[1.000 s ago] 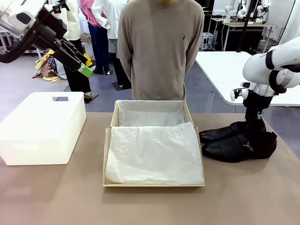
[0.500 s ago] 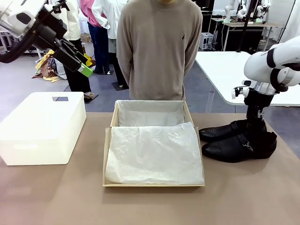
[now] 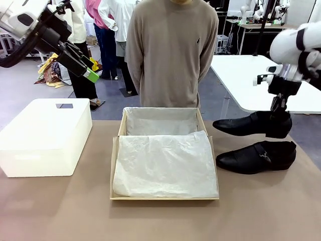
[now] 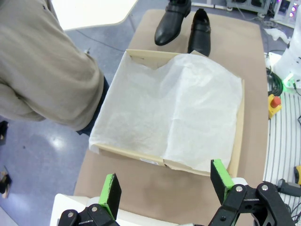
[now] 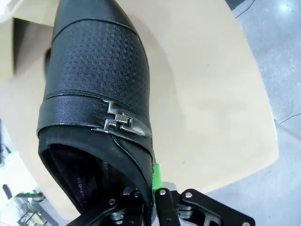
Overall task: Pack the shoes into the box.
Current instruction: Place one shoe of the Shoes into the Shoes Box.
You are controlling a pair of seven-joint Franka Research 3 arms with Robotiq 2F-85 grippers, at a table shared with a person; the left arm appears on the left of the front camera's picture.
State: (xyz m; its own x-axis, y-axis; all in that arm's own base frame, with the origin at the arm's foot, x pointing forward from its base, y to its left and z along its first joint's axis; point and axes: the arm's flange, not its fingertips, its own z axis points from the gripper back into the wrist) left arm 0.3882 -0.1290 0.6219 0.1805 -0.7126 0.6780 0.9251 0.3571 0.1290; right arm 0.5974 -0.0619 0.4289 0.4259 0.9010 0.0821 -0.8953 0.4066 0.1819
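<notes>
Left of the box, a white plastic bin (image 3: pixel 45 135) with rounded corners sits on the brown table (image 3: pixel 160 221). High above it and well left of the box hangs the left gripper (image 4: pixel 165 182), its green-padded jaws spread wide and holding nothing. The box (image 3: pixel 115 165) is a shallow tan cardboard rectangle lined with crinkled white tissue paper (image 3: pixel 165 165) that drapes over its inside. A person (image 3: pixel 170 50) in a beige knit sweater stands just behind the box. Right of the box, the right gripper (image 3: pixel 277 116) pinches the heel collar of the lifted shoe (image 3: pixel 248 124), glossy black leather with a pointed toe, a pin-dotted upper and a stepped metal buckle (image 5: pixel 120 123), held clear of the table. The second shoe (image 3: pixel 256 156) lies on the table just right of the box, below the lifted one.
</notes>
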